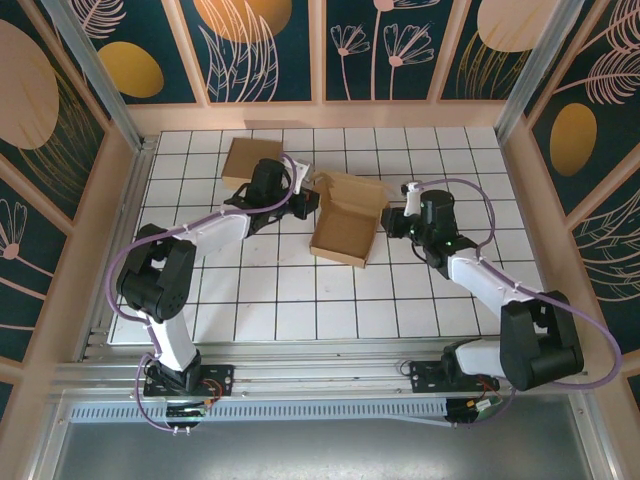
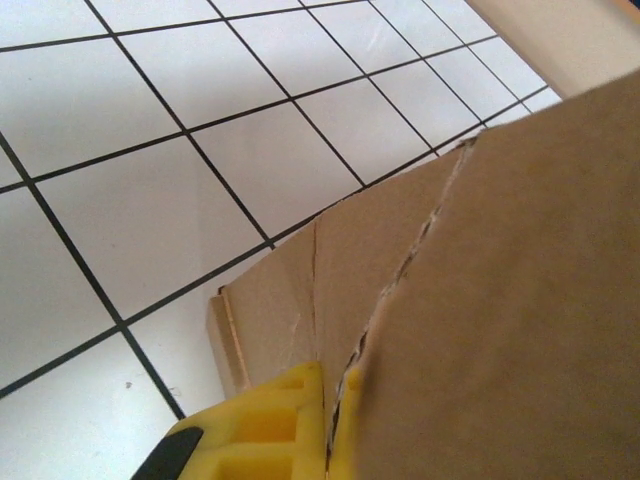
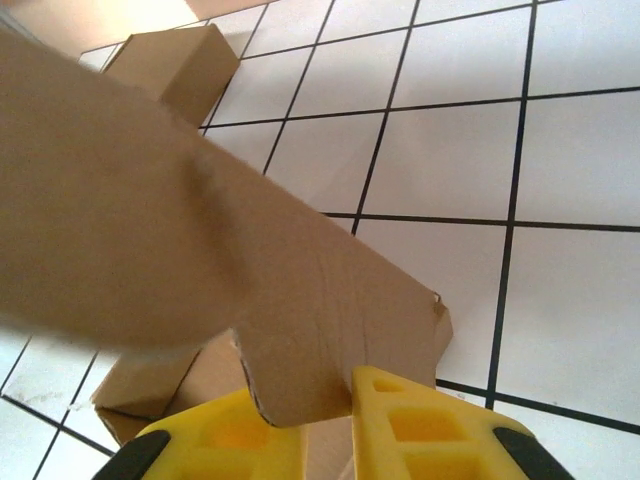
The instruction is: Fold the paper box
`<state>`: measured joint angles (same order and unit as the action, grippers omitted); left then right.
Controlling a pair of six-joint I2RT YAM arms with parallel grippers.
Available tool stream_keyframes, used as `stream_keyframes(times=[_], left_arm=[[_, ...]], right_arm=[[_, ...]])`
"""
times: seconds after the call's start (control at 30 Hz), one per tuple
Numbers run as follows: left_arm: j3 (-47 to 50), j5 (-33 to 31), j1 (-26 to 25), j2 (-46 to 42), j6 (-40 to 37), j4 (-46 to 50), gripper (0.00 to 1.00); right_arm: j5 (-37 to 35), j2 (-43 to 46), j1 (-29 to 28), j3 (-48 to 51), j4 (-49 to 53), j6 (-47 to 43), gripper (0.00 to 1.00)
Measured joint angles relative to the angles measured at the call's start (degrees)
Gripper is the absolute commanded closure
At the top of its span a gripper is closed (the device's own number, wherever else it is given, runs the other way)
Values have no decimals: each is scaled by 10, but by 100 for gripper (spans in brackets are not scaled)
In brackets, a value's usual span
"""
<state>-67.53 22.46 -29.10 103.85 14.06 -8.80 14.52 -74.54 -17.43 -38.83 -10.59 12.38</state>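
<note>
Nearest, bare white table (image 1: pixel 300 300) with a black grid, crossed by both arms reaching in from the near edge.

Mid-table, between the two wrists, the box (image 1: pixel 345 225): brown card, open and half-formed, resting on the tiles, near wall toward the bases, far panel spread toward the back.

At its right side, the right gripper (image 1: pixel 398 222). In the right wrist view, yellow fingers (image 3: pixel 420 425) narrow round a box (image 3: pixel 150 230) flap, card filling the gap at the right gripper (image 3: pixel 328 400). Cannot tell whether truly clamped or only close on it.

At the far left corner of the box, the left gripper (image 1: pixel 300 200). In the left wrist view, yellow fingers (image 2: pixel 280 425) pressed together at the left gripper (image 2: pixel 325 430), pinching a thin edge of the box (image 2: pixel 500 300), with a rough crease running up the card from the pinch.

Farther back and left, a second box (image 1: pixel 245 158), same brown card, lying on the table apart from the first; seen also in the right wrist view, top left (image 3: pixel 175 65).
</note>
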Motion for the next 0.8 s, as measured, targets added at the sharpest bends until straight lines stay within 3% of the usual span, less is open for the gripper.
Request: stream_keyframes(times=[0.53, 0.8], left_arm=[[1, -54, -35, -3, 60, -8, 97], [66, -54, -40, -36, 73, -51, 94]], right_arm=[[-52, -47, -11, -34, -12, 88, 88], [-64, -27, -29, 21, -30, 79, 86]])
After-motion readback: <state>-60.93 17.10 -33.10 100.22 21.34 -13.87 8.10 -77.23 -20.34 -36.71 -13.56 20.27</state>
